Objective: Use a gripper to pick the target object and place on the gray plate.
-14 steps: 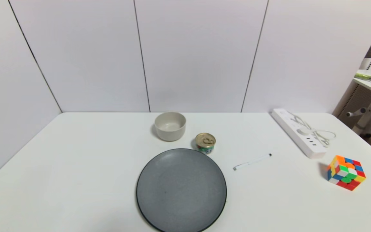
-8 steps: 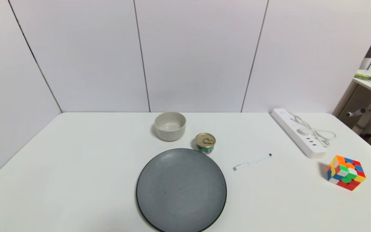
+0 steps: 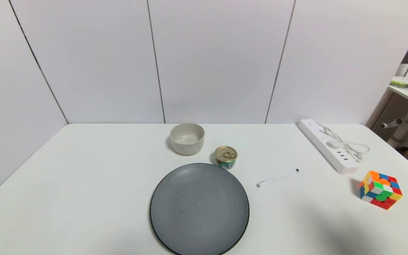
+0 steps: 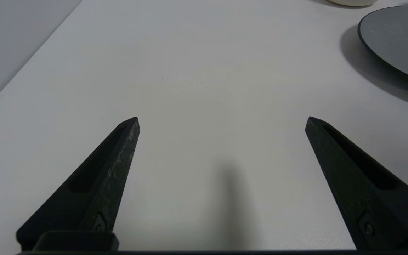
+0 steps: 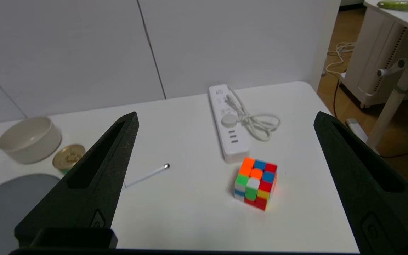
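Right gripper point(image 5: 225, 120): raised above the table's near right part, jaws spread wide, nothing between them.
Power strip point(image 5: 228, 124): flat on the table point(image 3: 83, 170), straight ahead of the right gripper and beyond the cube, lengthwise away from it; also at the far right of the table point(image 3: 326, 146).
Cord point(image 5: 257, 122): looped on and beside the strip, on its right.
Cube point(image 5: 256, 183): between the right gripper and the strip, just short of the strip's near end, apart from it.
Pen point(image 5: 147, 175): ahead and to the left of the right gripper, partly hidden behind its left jaw.
Plate point(image 3: 199, 209): far to the left of the right gripper, bare.
Can point(image 3: 225, 157): just beyond the plate's far edge.
Bowl point(image 3: 187, 138): past the can, farther left.
Left gripper point(image 4: 222, 118): low over bare table, jaws wide apart and holding nothing, plate rim point(image 4: 395, 39) ahead to its right.
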